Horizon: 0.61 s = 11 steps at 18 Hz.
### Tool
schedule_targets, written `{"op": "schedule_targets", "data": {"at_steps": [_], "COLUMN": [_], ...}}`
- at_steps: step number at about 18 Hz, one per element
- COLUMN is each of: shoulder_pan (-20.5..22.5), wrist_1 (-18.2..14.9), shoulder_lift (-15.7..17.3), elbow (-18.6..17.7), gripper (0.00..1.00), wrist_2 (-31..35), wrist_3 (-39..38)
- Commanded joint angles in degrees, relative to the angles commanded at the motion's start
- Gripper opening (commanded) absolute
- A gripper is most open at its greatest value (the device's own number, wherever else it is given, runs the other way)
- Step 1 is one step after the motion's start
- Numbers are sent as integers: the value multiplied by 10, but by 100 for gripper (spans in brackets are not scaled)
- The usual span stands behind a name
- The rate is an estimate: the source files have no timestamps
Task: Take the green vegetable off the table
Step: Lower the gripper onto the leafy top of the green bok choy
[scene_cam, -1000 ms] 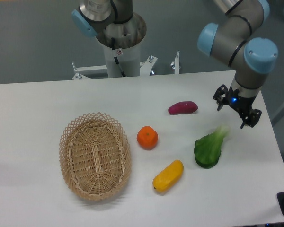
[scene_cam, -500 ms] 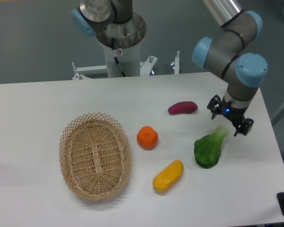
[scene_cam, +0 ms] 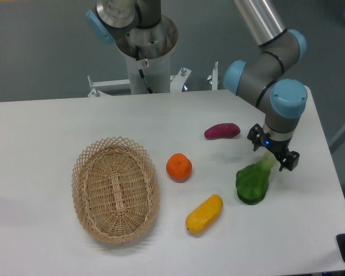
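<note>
The green vegetable [scene_cam: 253, 183] lies on the white table [scene_cam: 46, 132] at the right, its dark leafy end toward the front and its pale stem pointing up-right. My gripper [scene_cam: 272, 153] is open and hangs just over the stem end, one finger on each side of it. The fingers are not closed on it.
A purple eggplant-like piece [scene_cam: 222, 131] lies just left of the gripper. An orange [scene_cam: 179, 167] and a yellow oblong vegetable [scene_cam: 204, 214] lie left of the green vegetable. A wicker basket [scene_cam: 115, 189] stands at the left. The table's right edge is close to the gripper.
The gripper has moved left and slightly down, from beside the stem to over it. The green vegetable and the other objects have not moved.
</note>
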Motion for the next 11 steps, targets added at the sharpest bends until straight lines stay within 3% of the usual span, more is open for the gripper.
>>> {"op": "schedule_targets", "data": {"at_steps": [2, 6, 8, 9, 11], "shoulder_pan": [0, 0, 0, 1, 1], "wrist_1": [19, 24, 24, 23, 22], "shoulder_lift": [-1, -1, 0, 0, 0], "elbow": [-12, -16, -13, -11, -7], "gripper": [100, 98, 54, 40, 37], "wrist_2": [0, 0, 0, 0, 0], "wrist_3": [-1, -6, -7, -4, -3]}}
